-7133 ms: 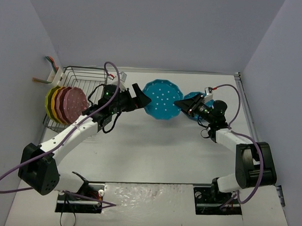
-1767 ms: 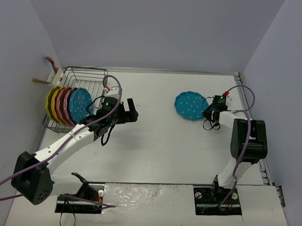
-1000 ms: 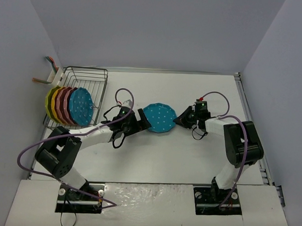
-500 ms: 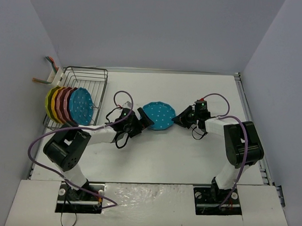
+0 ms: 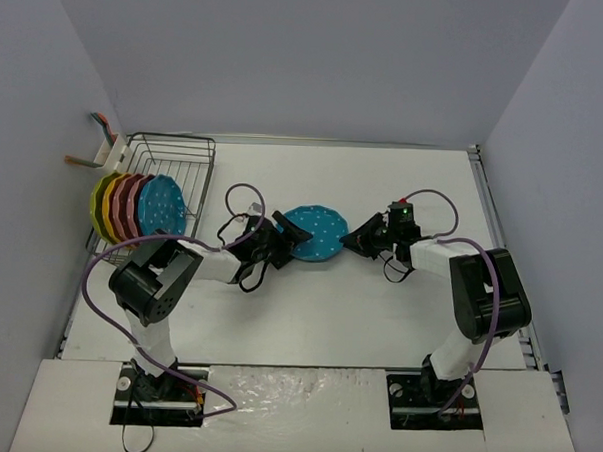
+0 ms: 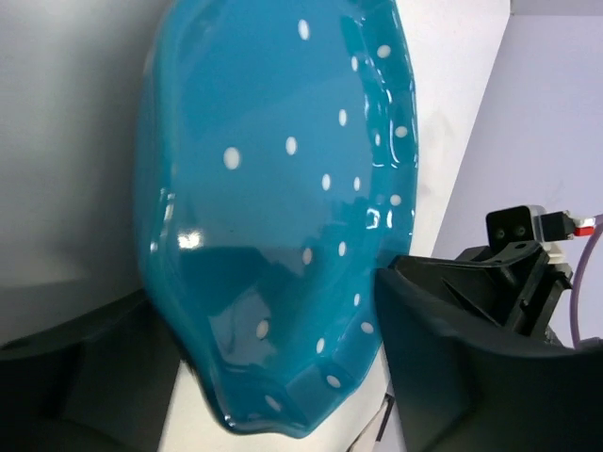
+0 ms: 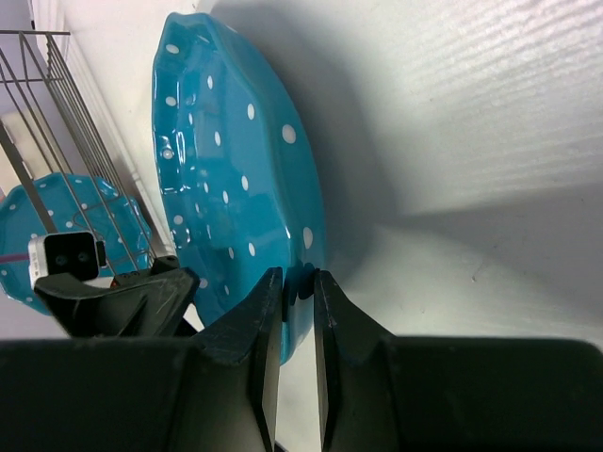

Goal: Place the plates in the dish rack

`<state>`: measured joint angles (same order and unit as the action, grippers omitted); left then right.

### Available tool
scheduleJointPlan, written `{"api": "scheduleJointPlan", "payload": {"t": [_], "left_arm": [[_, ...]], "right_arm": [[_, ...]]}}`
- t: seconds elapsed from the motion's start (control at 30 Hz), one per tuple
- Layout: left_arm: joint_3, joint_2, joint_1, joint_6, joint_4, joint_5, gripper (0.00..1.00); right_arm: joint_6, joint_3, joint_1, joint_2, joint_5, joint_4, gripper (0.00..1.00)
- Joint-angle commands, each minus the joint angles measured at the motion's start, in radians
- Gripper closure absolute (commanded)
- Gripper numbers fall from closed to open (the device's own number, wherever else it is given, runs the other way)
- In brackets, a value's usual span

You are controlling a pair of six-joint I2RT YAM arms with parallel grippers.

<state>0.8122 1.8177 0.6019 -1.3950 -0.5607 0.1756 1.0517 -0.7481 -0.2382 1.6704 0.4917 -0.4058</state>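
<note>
A turquoise polka-dot plate hangs tilted over the middle of the table. My right gripper is shut on its right rim; the right wrist view shows its two fingers pinching the rim. My left gripper is open at the plate's left edge, and in the left wrist view the plate sits between its spread fingers. The grey wire dish rack stands at the far left. It holds several upright plates, lime, orange, pink and a turquoise one.
A white utensil caddy hangs on the rack's far left corner. The back half of the rack holds no plates. Grey walls close in the table on the left, back and right. Purple cables loop from both arms.
An earlier turquoise plate now stands in the rack. My right gripper brought this plate from the right to the centre. In the last second my left gripper moved in around its left edge.
</note>
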Motion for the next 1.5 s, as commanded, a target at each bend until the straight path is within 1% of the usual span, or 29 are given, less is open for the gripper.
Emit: {"api": "scheduleJointPlan", "payload": {"t": [0.0, 0.07, 0.17, 0.4, 0.43, 0.5, 0.53, 0.57, 0.6, 0.63, 0.7, 0.73, 0.8, 0.87, 1.0, 1.17, 1.27, 1.33, 1.37, 1.4, 1.47], "left_arm": [[-0.029, -0.006, -0.012, -0.072, -0.135, -0.028, 0.39], [-0.048, -0.003, -0.012, -0.092, -0.166, -0.035, 0.51], [-0.078, -0.007, -0.013, -0.113, -0.211, -0.051, 0.66], [-0.106, -0.038, -0.016, -0.101, -0.247, -0.062, 0.96], [-0.105, -0.044, -0.016, -0.095, -0.248, -0.062, 0.99], [-0.104, -0.063, -0.016, -0.076, -0.249, -0.056, 1.00], [-0.103, -0.072, -0.017, -0.069, -0.249, -0.054, 1.00], [-0.102, -0.075, -0.017, -0.067, -0.249, -0.053, 1.00], [-0.102, -0.089, -0.017, -0.054, -0.246, -0.052, 1.00], [-0.102, -0.112, -0.017, -0.034, -0.242, -0.050, 1.00], [-0.095, -0.140, -0.016, -0.003, -0.226, -0.053, 1.00], [-0.091, -0.168, -0.016, 0.035, -0.192, -0.059, 1.00], [-0.076, -0.207, -0.014, 0.090, -0.136, -0.069, 1.00], [-0.064, -0.254, -0.016, 0.143, -0.090, -0.085, 1.00], [-0.029, -0.337, -0.016, 0.248, 0.007, -0.084, 1.00], [0.043, -0.455, -0.018, 0.404, 0.177, -0.091, 1.00], [0.132, -0.542, -0.027, 0.561, 0.364, -0.127, 1.00], [0.184, -0.588, -0.034, 0.663, 0.504, -0.181, 1.00], [0.213, -0.621, -0.038, 0.738, 0.553, -0.210, 1.00], [0.238, -0.624, -0.043, 0.744, 0.558, -0.212, 1.00], [0.335, -0.669, -0.064, 0.886, 0.717, -0.282, 1.00]], "right_arm": [[0.060, -0.004, -0.009, -0.092, 0.106, -0.175, 1.00], [0.060, 0.004, -0.009, -0.093, 0.108, -0.175, 1.00], [0.060, 0.018, -0.009, -0.098, 0.109, -0.173, 1.00], [0.051, 0.046, -0.010, -0.114, 0.114, -0.173, 1.00], [0.050, 0.047, -0.009, -0.118, 0.114, -0.170, 1.00], [0.027, 0.052, -0.009, -0.129, 0.106, -0.153, 0.95], [0.017, 0.054, -0.009, -0.136, 0.099, -0.144, 0.91], [0.013, 0.055, -0.009, -0.144, 0.096, -0.133, 0.88], [-0.002, 0.053, -0.009, -0.156, 0.084, -0.109, 0.82], [-0.027, 0.050, -0.009, -0.170, 0.066, -0.078, 0.71], [-0.079, 0.040, -0.009, -0.191, 0.029, -0.029, 0.53], [-0.098, 0.036, -0.009, -0.196, 0.016, -0.010, 0.41], [-0.159, 0.017, -0.009, -0.210, -0.031, 0.036, 0.26], [-0.193, 0.005, -0.007, -0.229, -0.057, 0.088, 0.14], [-0.280, -0.044, -0.003, -0.278, -0.115, 0.178, 0.05], [-0.370, -0.093, 0.020, -0.367, -0.147, 0.242, 0.02], [-0.410, -0.096, 0.033, -0.442, -0.164, 0.250, 0.00], [-0.436, -0.090, 0.035, -0.485, -0.178, 0.250, 0.00], [-0.456, -0.087, 0.037, -0.503, -0.183, 0.251, 0.00], [-0.458, -0.086, 0.037, -0.519, -0.183, 0.249, 0.00], [-0.494, -0.075, 0.039, -0.556, -0.194, 0.249, 0.00]]}}
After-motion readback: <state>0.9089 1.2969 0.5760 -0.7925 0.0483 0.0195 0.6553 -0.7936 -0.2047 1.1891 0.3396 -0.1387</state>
